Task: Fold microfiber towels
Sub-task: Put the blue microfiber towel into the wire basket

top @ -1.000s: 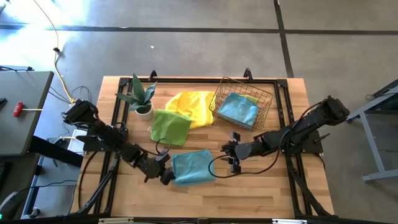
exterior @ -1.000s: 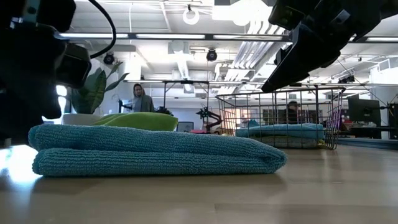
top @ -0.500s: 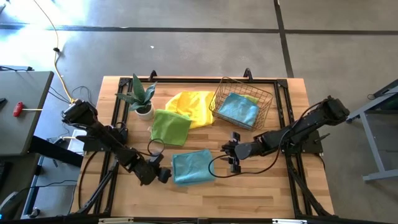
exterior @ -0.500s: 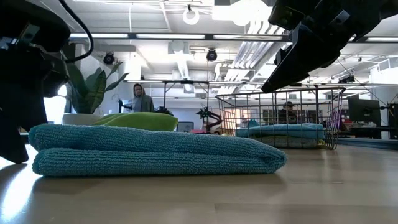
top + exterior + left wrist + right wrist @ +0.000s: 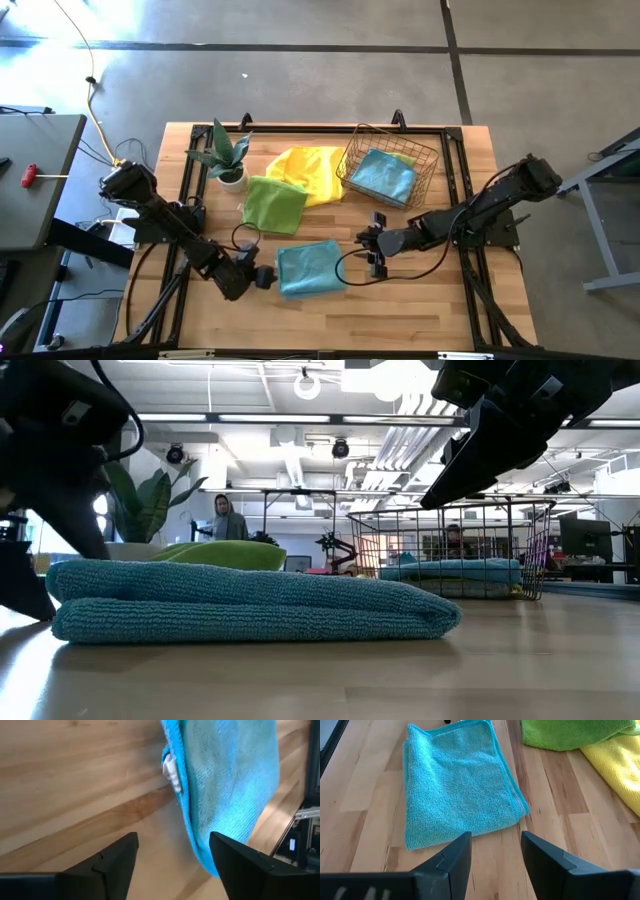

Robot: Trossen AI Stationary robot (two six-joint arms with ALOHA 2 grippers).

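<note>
Two open claws flanking a folded teal towel

Left gripper (image 5: 262,277) is sitting at the towel's nine o'clock, jaws spread wide and gripping nothing. Teal towel (image 5: 310,267) is lying folded on the table (image 5: 420,310). Right gripper (image 5: 374,243) is hovering at its three o'clock, jaws parted and empty.

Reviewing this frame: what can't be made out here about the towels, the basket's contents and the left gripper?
- Basket, high view: a teal towel covers all but a corner of a green towel; its fold is hidden.
- Folded teal towel, low view: only the near edge shows; layer count unclear.
- Left gripper, low view: cut off by the picture's edge.
- Yellow towel, high view: partly under the lime towel.
</note>
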